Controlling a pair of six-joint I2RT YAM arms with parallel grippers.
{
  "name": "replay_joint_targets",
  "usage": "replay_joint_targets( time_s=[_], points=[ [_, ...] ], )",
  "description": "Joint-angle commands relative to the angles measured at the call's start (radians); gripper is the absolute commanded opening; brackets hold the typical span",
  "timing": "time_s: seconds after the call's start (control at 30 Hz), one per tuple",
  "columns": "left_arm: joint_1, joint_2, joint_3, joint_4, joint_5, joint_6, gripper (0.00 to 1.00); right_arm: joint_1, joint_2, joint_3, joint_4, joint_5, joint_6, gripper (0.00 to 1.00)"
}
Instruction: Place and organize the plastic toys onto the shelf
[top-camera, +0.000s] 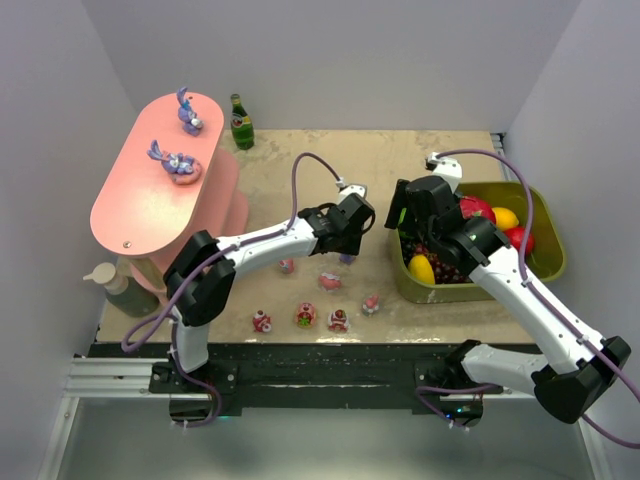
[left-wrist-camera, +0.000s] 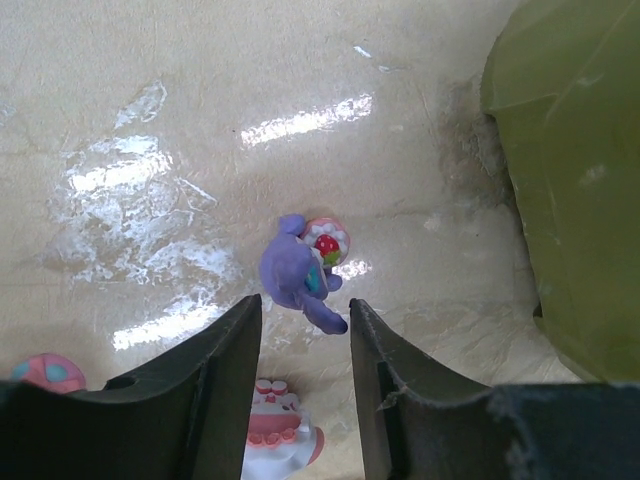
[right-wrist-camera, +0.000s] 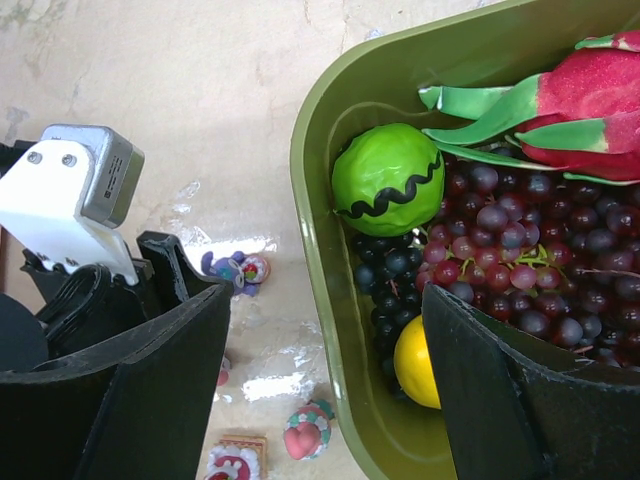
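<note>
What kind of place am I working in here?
Likely a lab test booth, not a home: plain white walls box in the table, and staged props sit on it, a pink shelf and a green fruit tub.

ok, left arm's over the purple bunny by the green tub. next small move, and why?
Probably ease the left gripper forward and down until the purple bunny sits between its fingers, then close. In the left wrist view the bunny lies on the table just past the fingertips, only its foot near the gap, so closing now would likely clip or miss it.
</note>
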Motion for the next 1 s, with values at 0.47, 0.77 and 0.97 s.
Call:
replay_joint_targets(
  time_s=[0.47,0.77,0.97],
  points=[
    [-0.005,0.053,0.056,0.029,-0.042,0.014,0.42,-0.012,-0.013,-0.013,0.022,-0.001,-0.019,0.8],
    [-0.004,0.06,0.054,0.041,-0.091,0.03,0.4,-0.012,-0.007,-0.016,0.035,-0.004,-0.028,0.8],
    [-0.004,0.063,0.053,0.05,-0.108,0.034,0.33,-0.013,-0.006,-0.014,0.038,-0.002,-0.03,0.8]
  ],
)
